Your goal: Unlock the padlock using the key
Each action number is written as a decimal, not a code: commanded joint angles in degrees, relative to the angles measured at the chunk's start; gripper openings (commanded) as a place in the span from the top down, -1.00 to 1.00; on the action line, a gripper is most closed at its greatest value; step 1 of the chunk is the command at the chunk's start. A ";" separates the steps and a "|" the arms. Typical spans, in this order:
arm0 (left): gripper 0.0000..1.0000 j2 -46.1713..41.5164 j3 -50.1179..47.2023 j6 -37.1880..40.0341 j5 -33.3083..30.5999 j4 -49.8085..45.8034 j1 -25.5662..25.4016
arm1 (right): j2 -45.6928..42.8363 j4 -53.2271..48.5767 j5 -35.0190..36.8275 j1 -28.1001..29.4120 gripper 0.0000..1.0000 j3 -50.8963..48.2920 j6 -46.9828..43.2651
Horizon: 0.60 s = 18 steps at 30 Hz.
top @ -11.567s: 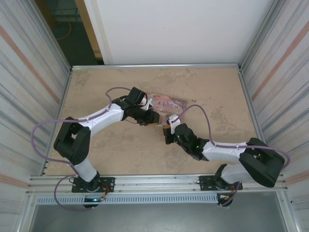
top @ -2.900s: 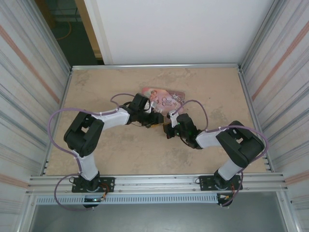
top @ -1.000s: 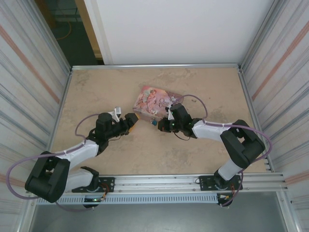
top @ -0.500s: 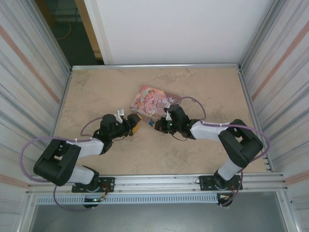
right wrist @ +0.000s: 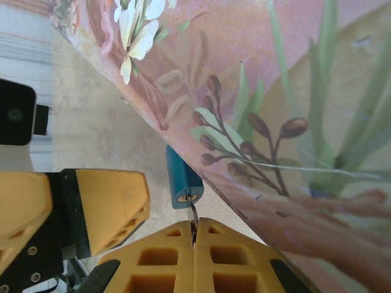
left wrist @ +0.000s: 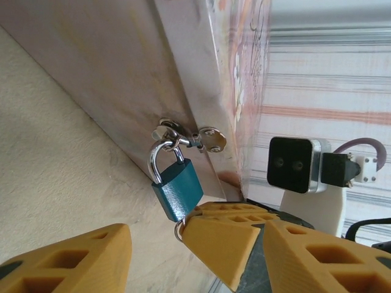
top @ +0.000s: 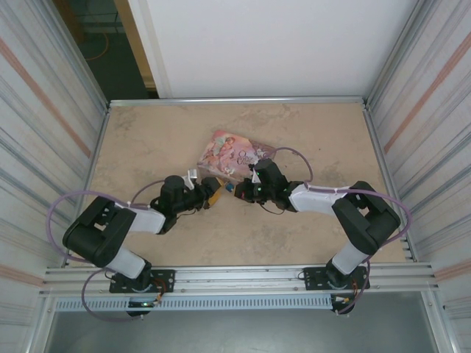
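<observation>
The small blue padlock [left wrist: 177,190] hangs by its silvery shackle from the hasp [left wrist: 204,139] on the side of the pink illustrated tin [top: 234,152]. My right gripper [right wrist: 194,227] is shut on the key [right wrist: 193,213], whose tip sits in the keyhole in the padlock's [right wrist: 181,177] bottom face. A key ring [left wrist: 178,229] shows at the right gripper's fingertips [left wrist: 220,241]. My left gripper [left wrist: 198,256] is open, low and close in front of the padlock, not touching it. From above, the left gripper [top: 212,193] and right gripper [top: 240,190] face each other with the padlock [top: 229,187] between them.
The tin lies tilted near the table's middle [top: 243,235]. Purple cables [top: 294,154] loop beside both arms. Ribbed metal walls close in the left [top: 44,147] and right [top: 427,132] sides. The right wrist's camera housing [left wrist: 293,165] stands close behind the padlock.
The left arm has moved slightly left and lowered its gripper by the padlock, with its jaws narrowing. The right gripper stays shut on the key. The tin has shifted slightly left.
</observation>
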 commanded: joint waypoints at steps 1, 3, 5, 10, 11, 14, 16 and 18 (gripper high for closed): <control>-0.12 1.75 1.35 -1.16 -0.68 4.14 -0.85 | 0.44 2.76 -1.34 0.64 1.00 2.22 0.82; -0.08 3.25 1.61 -1.79 -0.68 5.63 -1.37 | 0.44 2.66 -1.44 0.67 1.00 2.35 0.82; -0.07 4.51 1.80 -2.39 -0.72 7.02 -1.78 | 0.45 2.69 -1.37 0.71 1.00 2.44 0.82; -0.02 7.25 2.74 -3.16 -1.07 8.75 -2.75 | 0.15 2.44 -1.52 0.71 1.00 2.29 0.99; -0.01 7.85 2.75 -3.42 -1.35 9.10 -2.88 | 0.03 2.40 -1.54 0.65 1.00 2.29 1.08; 0.07 9.52 2.73 -4.46 -1.78 11.08 -3.16 | -0.12 2.74 -1.80 0.73 1.00 2.18 1.58; 0.10 10.66 2.60 -5.22 -2.11 12.44 -3.24 | -0.22 3.27 -1.99 0.77 1.00 2.18 2.04; 0.13 11.57 2.61 -5.90 -2.44 13.47 -3.33 | -0.10 3.66 -2.30 0.75 1.00 2.20 2.48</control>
